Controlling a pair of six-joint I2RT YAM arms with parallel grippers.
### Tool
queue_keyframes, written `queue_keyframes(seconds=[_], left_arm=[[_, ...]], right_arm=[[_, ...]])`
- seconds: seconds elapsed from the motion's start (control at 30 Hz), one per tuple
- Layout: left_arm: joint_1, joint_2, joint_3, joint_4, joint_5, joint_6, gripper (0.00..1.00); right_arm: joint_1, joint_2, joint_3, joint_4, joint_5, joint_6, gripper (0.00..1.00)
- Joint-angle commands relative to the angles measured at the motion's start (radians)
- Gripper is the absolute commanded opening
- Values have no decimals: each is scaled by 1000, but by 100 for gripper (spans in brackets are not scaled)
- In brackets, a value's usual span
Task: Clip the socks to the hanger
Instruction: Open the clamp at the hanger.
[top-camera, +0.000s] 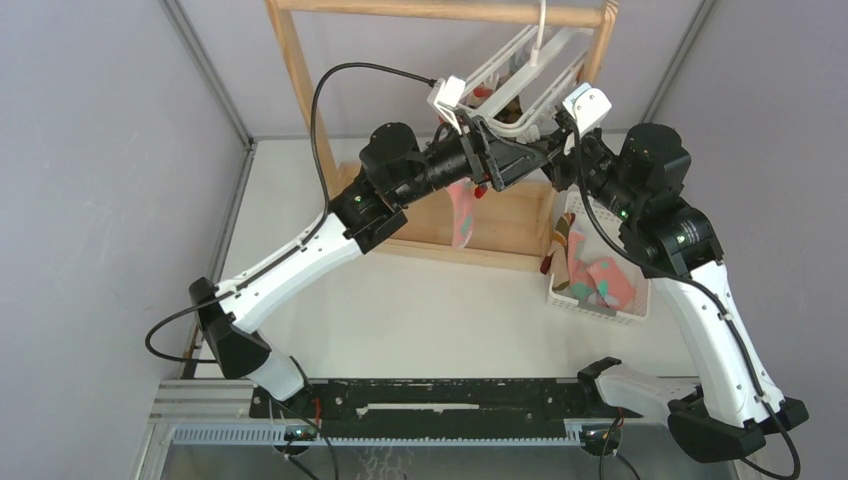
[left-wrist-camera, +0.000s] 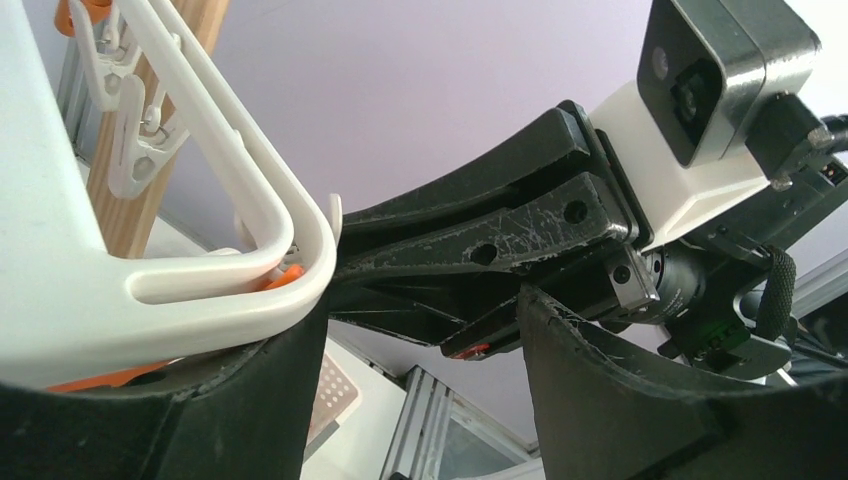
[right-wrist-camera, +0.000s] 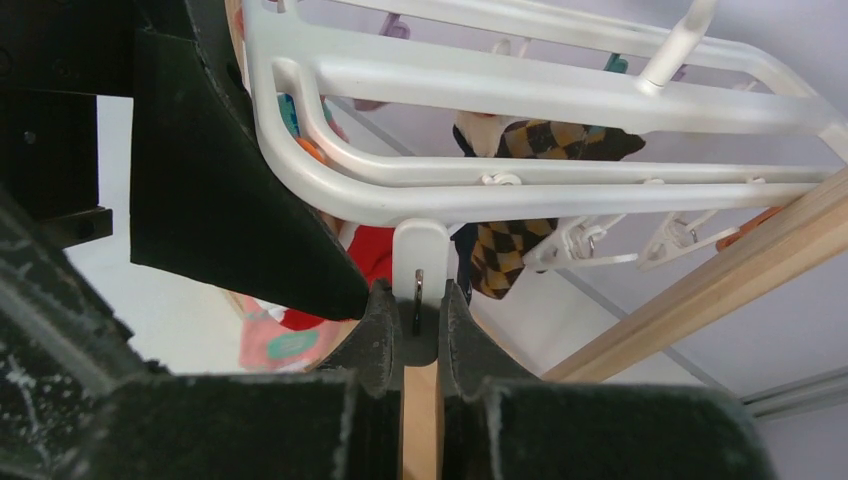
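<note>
The white hanger (top-camera: 520, 75) hangs from the wooden rack's top bar; it also shows in the right wrist view (right-wrist-camera: 560, 90) and in the left wrist view (left-wrist-camera: 230, 285). My right gripper (right-wrist-camera: 420, 300) is shut on a white clip (right-wrist-camera: 420, 250) under the frame's corner. My left gripper (left-wrist-camera: 410, 410) is open, its left finger (left-wrist-camera: 150, 420) touching the frame's corner. In the top view the left gripper (top-camera: 520, 162) and the right gripper (top-camera: 558, 165) meet below the frame. A brown checked sock (right-wrist-camera: 530, 140) and a red sock (right-wrist-camera: 375, 255) hang on the frame. A pink teal-dotted sock (top-camera: 462, 215) hangs below; what holds it is hidden.
The tall wooden rack (top-camera: 300, 90) stands at the back, its base board (top-camera: 500, 215) under the hanger. A white slatted basket (top-camera: 600, 305) with striped and pink socks sits at the right. Grey walls close in both sides.
</note>
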Motion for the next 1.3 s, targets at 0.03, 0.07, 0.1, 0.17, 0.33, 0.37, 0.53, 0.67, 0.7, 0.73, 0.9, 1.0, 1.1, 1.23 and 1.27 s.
queue_keyframes(seconds=[0.03, 0.07, 0.1, 0.17, 0.33, 0.37, 0.53, 0.67, 0.7, 0.73, 0.9, 1.0, 1.1, 1.23, 1.27], left_arm=[[86, -1, -25, 91, -140, 7, 73], [94, -7, -39, 100, -146, 2, 73], [103, -10, -49, 107, -149, -3, 73], [123, -19, -63, 112, -163, -6, 73], [177, -3, -57, 105, -168, -16, 73], [186, 4, -50, 101, -166, -16, 73], [209, 41, 13, 67, -159, -7, 73], [210, 79, 71, 57, -138, -26, 73], [208, 89, 84, 56, -131, -36, 72], [208, 98, 95, 56, -129, -44, 73], [204, 120, 112, 57, -146, -65, 72], [204, 67, 19, 102, -179, -61, 72], [209, -5, -73, 131, -242, -42, 72], [222, -94, -166, 155, -282, -29, 72], [225, -120, -190, 158, -298, -21, 72]], right_arm=[[3, -79, -38, 26, -117, 23, 0], [-7, -82, -47, 40, -126, 26, 0], [-17, -83, -59, 54, -137, 30, 0], [-44, -84, -82, 91, -163, 42, 0], [-99, -40, -105, 146, -238, 67, 0], [-104, -37, -109, 161, -249, 71, 0], [-120, -8, -97, 207, -301, 81, 0], [-124, 6, -86, 225, -330, 85, 0], [-126, 9, -84, 228, -336, 85, 0], [-128, 12, -82, 232, -346, 87, 0], [-145, 39, -71, 263, -405, 102, 0], [-147, 63, -45, 271, -444, 105, 0], [-144, 94, -8, 292, -471, 119, 0], [-112, 177, 105, 267, -478, 109, 0], [-102, 205, 139, 257, -482, 105, 0]])
